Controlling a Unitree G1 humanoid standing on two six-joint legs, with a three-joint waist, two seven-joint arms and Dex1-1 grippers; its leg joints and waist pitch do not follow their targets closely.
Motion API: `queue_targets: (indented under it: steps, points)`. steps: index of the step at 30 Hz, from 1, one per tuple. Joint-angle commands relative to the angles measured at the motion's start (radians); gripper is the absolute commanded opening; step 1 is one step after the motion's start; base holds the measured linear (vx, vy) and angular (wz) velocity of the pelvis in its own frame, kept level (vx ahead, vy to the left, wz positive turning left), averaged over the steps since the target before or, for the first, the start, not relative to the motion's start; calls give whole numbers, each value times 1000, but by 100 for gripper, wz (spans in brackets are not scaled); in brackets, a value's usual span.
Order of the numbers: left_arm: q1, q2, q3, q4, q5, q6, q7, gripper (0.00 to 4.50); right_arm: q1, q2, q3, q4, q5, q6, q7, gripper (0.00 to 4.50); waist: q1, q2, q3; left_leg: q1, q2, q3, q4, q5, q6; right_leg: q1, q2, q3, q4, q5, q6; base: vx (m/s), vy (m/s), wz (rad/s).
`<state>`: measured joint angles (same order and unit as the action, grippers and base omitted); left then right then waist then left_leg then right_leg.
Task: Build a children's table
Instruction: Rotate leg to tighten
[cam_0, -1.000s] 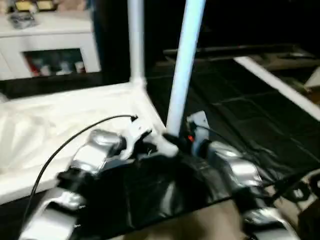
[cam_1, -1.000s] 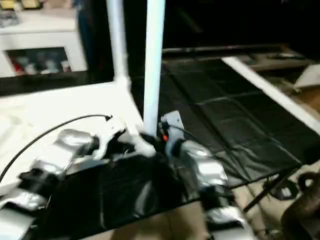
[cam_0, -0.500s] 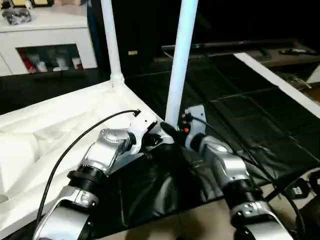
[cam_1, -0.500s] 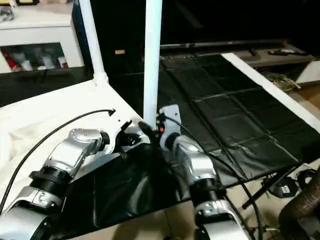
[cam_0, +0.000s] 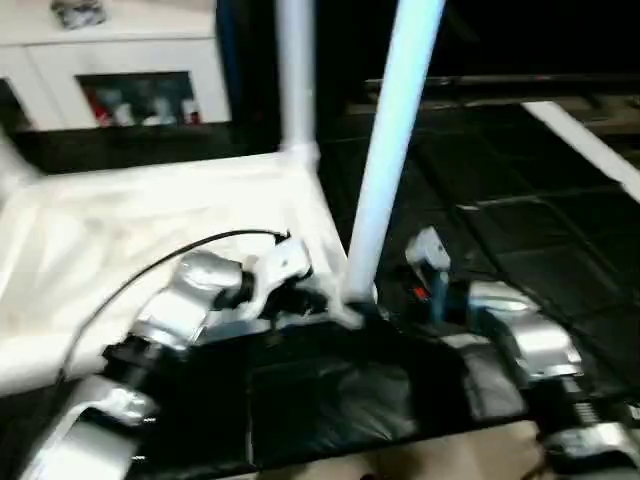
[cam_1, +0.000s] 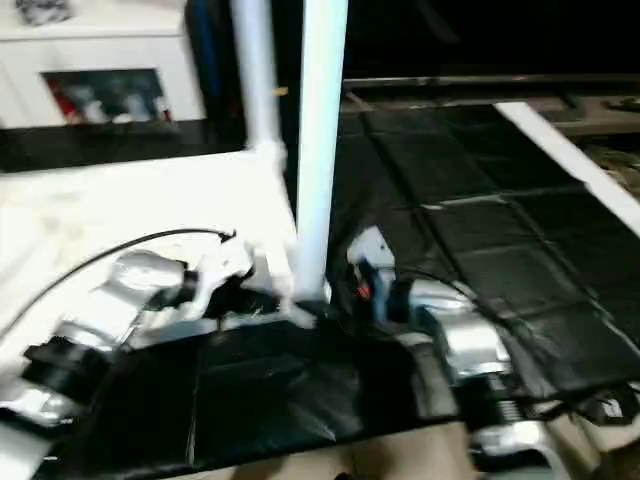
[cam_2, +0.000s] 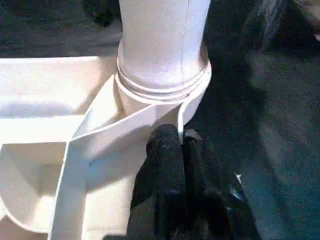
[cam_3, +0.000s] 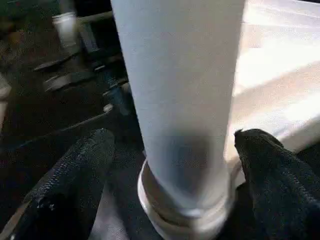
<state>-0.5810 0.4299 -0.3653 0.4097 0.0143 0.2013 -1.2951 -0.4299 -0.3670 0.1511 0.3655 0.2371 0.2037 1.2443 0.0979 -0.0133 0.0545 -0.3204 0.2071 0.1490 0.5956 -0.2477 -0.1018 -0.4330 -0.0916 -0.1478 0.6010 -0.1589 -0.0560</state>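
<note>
Right wrist view showed the right gripper (cam_3: 175, 165) spread wide, its fingers (cam_3: 75, 175) flanking the near table leg (cam_3: 180, 100) without touching. Left wrist view showed the left gripper (cam_2: 172, 150) pinched on the tabletop (cam_0: 150, 230) rim beside that leg's corner socket (cam_2: 160, 95). A second leg (cam_0: 295, 80) stood at the far corner.

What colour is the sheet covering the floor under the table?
Black, a glossy black sheet with a grid of creases; right eye view shows it best.
</note>
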Motion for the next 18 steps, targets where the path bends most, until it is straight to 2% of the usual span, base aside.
queue_targets:
  steps: [1,2,4,8,11,12,15,18]
  points:
    - [10,4,-72,-1,21,-35,-65,0,2,-14,21,-25,16,-3,65,412,0,1,-75,-23,21,12,-52,78,150,90,-62,72,-50,-118,-204,0,0,0]
    - [8,9,-79,2,25,-48,-78,0,-2,-20,30,-26,18,5,87,412,1,1,-72,-24,21,13,-55,31,123,90,-62,70,-61,-197,-178,0,0,0]
    - [7,17,-88,3,27,-61,-97,0,-6,-28,43,-24,18,11,112,396,3,0,-70,-19,20,15,-59,-10,96,87,-61,71,-71,-266,-153,0,0,0]
    - [-3,35,-107,16,33,-104,-149,0,-27,-35,74,-2,9,8,153,368,5,-1,-67,-15,22,15,-65,-48,69,85,-58,74,-75,-309,-136,0,0,0]
    - [-14,44,-120,30,43,-131,-170,0,-46,-16,88,21,15,5,180,331,4,-1,-63,-14,21,14,-68,-73,63,85,-59,73,-81,-352,-125,0,0,0]
    - [-16,45,-122,35,43,-138,-174,0,-51,-11,94,26,18,9,193,331,3,-2,-65,-14,21,13,-68,-74,59,87,-60,73,-81,-362,-117,0,0,0]
    - [-17,46,-123,38,42,-142,-177,0,-55,-7,98,30,18,14,205,305,5,-1,-67,-12,25,13,-67,-49,57,85,-60,76,-74,-314,-131,0,0,0]
    - [-21,44,-124,47,43,-150,-177,0,-62,-8,108,39,24,27,222,282,6,-2,-70,-17,23,13,-66,-24,60,91,-59,79,-64,-264,-147,0,0,0]
